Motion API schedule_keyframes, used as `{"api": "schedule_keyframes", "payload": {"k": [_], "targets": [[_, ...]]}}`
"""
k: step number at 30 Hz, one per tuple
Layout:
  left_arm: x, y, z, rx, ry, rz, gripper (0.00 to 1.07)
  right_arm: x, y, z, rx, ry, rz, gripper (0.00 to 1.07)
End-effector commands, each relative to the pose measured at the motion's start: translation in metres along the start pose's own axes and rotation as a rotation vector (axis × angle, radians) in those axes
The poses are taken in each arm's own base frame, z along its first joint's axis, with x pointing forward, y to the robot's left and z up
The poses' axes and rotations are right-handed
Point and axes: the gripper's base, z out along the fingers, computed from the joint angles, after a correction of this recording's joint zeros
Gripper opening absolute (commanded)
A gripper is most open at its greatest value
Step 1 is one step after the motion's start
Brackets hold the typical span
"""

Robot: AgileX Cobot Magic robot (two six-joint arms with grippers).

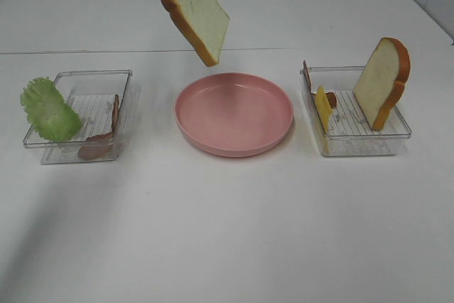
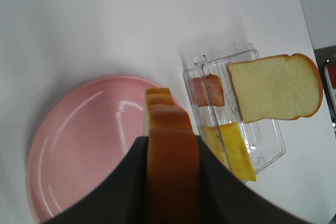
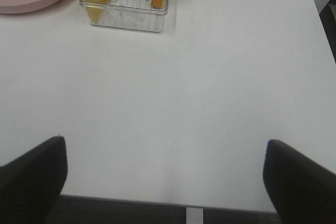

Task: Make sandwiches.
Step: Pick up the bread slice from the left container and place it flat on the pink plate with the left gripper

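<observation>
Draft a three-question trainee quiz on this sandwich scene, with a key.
1. What does the left gripper hold? A) a knife B) a bread slice C) a cup
2. True or false: the pink plate already bears food.
3. Fill in: in the exterior high view, the second bread slice stands upright in the clear tray on the ___ side.
Key: 1 B; 2 false; 3 right.
</observation>
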Motion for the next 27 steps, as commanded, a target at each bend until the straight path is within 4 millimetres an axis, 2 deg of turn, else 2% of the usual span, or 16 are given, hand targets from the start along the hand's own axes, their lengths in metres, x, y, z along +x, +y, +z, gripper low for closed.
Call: {"api": "schedule_keyframes", "payload": {"k": [1, 2, 3, 5, 6, 7, 8, 10, 11, 12, 20, 27], "targets": [[0.011, -0.012, 0.027, 0.042, 0.032, 0.017, 0.00, 0.000, 0.000, 0.000, 0.003, -0.008, -0.002, 0.99], [0.017, -0.014, 0.043, 0.059, 0.055, 0.010, 0.00, 0.000, 0.000, 0.000, 0.003, -0.008, -0.002, 0.99], [0.017, -0.014, 0.043, 0.059, 0.055, 0.010, 0.00, 0.000, 0.000, 0.000, 0.003, -0.008, -0.002, 0.99], [0.028, -0.016, 0.066, 0.084, 0.093, -0.004, 0.00, 0.000, 0.000, 0.000, 0.003, -0.008, -0.002, 0.99], [0.028, -0.016, 0.066, 0.084, 0.093, -0.004, 0.00, 0.000, 0.000, 0.000, 0.003, -0.008, -0.002, 0.99], [0.035, -0.017, 0.080, 0.102, 0.116, -0.019, 0.00, 0.000, 0.000, 0.000, 0.003, -0.008, -0.002, 0.99], [0.035, -0.017, 0.080, 0.102, 0.116, -0.019, 0.00, 0.000, 0.000, 0.000, 0.003, -0.008, -0.002, 0.99], [0.043, -0.012, 0.101, 0.112, 0.141, -0.045, 0.00, 0.000, 0.000, 0.000, 0.003, -0.008, -0.002, 0.99], [0.043, -0.012, 0.101, 0.112, 0.141, -0.045, 0.00, 0.000, 0.000, 0.000, 0.003, -0.008, -0.002, 0.99], [0.047, -0.010, 0.112, 0.115, 0.149, -0.073, 0.00, 0.000, 0.000, 0.000, 0.003, -0.008, -0.002, 0.99], [0.054, 0.008, 0.134, 0.083, 0.161, -0.154, 0.00, 0.000, 0.000, 0.000, 0.003, -0.008, -0.002, 0.99], [0.058, 0.016, 0.142, 0.049, 0.171, -0.145, 0.00, 0.000, 0.000, 0.000, 0.003, -0.008, -0.002, 0.99]]}}
